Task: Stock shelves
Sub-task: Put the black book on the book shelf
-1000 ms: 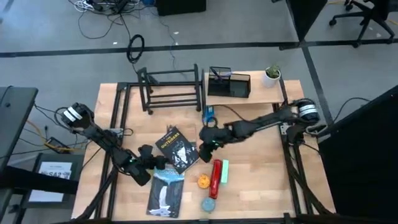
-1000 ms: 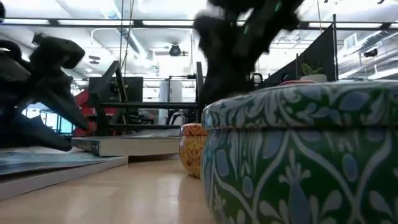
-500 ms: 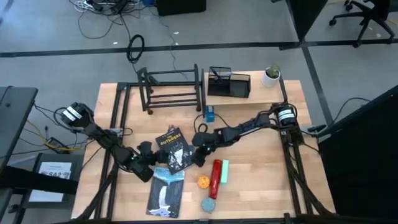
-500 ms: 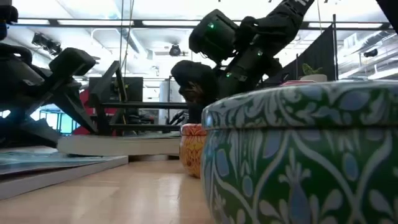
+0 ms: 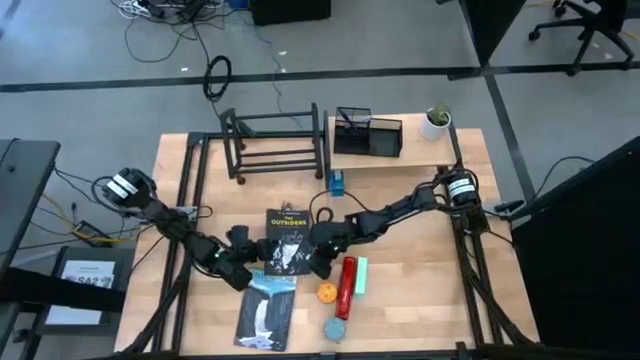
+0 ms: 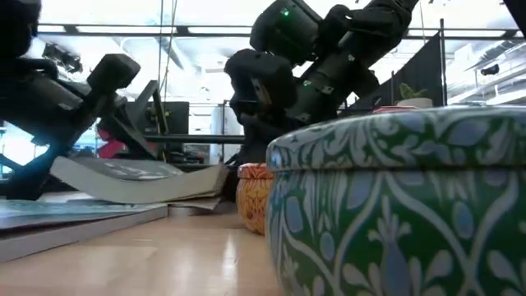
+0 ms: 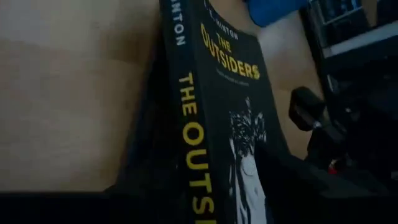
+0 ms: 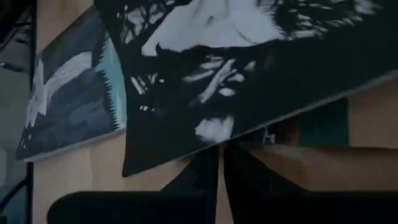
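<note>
A light wooden tabletop (image 5: 420, 250) stands on a grey floor strewn with cables, and across the tabletop an open workspace with ceiling lights shows behind. At the far edge of the tabletop stand the shelves: a black metal-tube rack (image 5: 275, 145) toward the left and, just beside it on the right, a light wooden plank shelf (image 5: 440, 150) carrying a black mesh organizer (image 5: 368, 135) and a small potted plant (image 5: 436, 120). Near the middle lies a black paperback (image 5: 286, 240) titled "The Outsiders", and both arms meet at it. The left claw (image 5: 247, 255) is at the book's left edge and the right claw (image 5: 320, 245) at its right edge. Half a second ago the book lay tilted with its corner toward the rack; now it sits squarer, its title end pointing at the rack, and the right claw has come closer in over its right side. In the low view the book (image 6: 136, 177) is raised on the left arm's side, sloping down toward the right arm, where a moment ago it lay flat. The right wrist view shows that claw's dark fingers (image 8: 202, 177) close together under the book's edge; whether either claw is spread or pinching the book cannot be told. A thin blue-covered book (image 5: 265, 308) lies in front of the paperback, and beside it are an orange patterned cup (image 5: 327, 292), a red cylinder (image 5: 346, 285), a pale green box (image 5: 361, 277) and a green patterned tin (image 5: 336, 328). A small blue object (image 5: 336, 183) sits between the paperback and the shelves.
</note>
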You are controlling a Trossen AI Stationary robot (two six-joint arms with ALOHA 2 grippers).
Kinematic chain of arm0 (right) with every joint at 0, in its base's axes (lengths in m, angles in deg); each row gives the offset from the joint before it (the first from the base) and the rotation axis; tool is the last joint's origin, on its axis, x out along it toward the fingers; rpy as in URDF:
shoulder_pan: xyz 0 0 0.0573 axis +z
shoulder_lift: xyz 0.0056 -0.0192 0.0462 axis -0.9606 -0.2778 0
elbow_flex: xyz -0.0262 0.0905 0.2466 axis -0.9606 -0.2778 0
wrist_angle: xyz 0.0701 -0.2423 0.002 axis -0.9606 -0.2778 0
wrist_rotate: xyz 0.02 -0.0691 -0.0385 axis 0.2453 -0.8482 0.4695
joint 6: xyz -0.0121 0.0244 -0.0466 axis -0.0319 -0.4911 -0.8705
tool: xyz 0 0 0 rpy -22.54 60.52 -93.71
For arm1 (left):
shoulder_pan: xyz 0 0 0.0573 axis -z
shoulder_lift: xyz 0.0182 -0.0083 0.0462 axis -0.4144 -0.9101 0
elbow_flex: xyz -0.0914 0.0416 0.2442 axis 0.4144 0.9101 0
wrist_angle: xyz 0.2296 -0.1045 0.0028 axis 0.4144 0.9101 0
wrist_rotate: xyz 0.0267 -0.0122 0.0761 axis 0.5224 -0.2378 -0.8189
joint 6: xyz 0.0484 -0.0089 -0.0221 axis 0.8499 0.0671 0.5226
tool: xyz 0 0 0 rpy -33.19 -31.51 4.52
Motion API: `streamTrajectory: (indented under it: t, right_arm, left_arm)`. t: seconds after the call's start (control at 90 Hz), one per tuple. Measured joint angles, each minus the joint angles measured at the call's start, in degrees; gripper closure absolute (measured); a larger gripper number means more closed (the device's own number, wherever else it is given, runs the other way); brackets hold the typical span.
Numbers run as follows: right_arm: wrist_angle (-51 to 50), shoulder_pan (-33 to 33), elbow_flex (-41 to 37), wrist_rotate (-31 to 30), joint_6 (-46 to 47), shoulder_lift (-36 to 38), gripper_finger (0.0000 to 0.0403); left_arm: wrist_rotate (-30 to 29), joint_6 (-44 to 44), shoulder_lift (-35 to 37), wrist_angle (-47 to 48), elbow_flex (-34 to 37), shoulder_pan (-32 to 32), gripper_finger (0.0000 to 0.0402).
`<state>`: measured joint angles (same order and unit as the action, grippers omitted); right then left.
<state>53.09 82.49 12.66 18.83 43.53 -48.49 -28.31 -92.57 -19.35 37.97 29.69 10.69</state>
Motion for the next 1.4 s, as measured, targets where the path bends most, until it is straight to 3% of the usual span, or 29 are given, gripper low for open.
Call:
streamTrajectory:
  t: [0.211, 0.289, 0.4, 0.467, 0.656, 0.789, 0.967, 1.078, 1.144, 1.278, 1.4]
  right_arm:
    - [-0.19, -0.07, 0.0, -0.36, -0.55, 0.0, 0.0403]
    - [-1.08, 0.01, 0.02, -0.16, -1.76, 0.08, 0.0403]
    - [-8.21, 1.7, 0.02, -3.72, -3.67, 2.32, 0.0403]
    - [-15.01, 4.05, 0.07, -9.28, -5.16, 4.59, 0.0403]
    - [-28.0, 11.89, 0.04, -25.59, -2.83, 12.47, 0.0403]
    - [-30.27, 18.36, 0.04, -33.08, 0.57, 16.8, 0.0403]
    - [-30.33, 25.07, 0.07, -41.85, 2.92, 20.72, 0.0403]
    - [-30.75, 28.01, 0.07, -45.45, 4.91, 22.52, 0.0403]
    - [-31.66, 29.62, 0.07, -47.08, 6.15, 23.19, 0.0403]
    - [-32.3, 32.63, 0.07, -49.76, 7.82, 23.84, 0.0403]
    - [-32.62, 35.1, 0.04, -50.15, 10.32, 23.85, 0.0403]
  left_arm:
    - [6.08, 6.9, 0.11, -5.74, -0.09, -1.27, 0.0244]
    - [7.69, 8.1, 0.13, -5.85, -0.15, -1.65, 0.028]
    - [8.36, 11.9, 1.1, -5.99, -0.26, -1.85, 0.0367]
    - [7.55, 14.54, 2.43, -5.79, -0.66, -1.85, 0.0372]
    - [-1.17, 28.12, 10.18, 0.55, -7.05, -3.1, 0.0372]
    - [-10.29, 44.82, 14.15, 11.65, -19.75, -4.51, 0.0372]
    - [-29.61, 70.38, 12.36, 21.76, -38.68, -8.85, 0.0372]
    - [-36.21, 79.56, 9.61, 21.7, -44.53, -15.36, 0.0372]
    - [-35.0, 79.38, 7.89, 21.66, -45.28, -20.59, 0.0372]
    - [-24.08, 71.63, 2.6, 23.08, -45.24, -31.27, 0.0372]
    - [-18.59, 68.3, -2.69, 21.7, -45.13, -38.44, 0.0372]
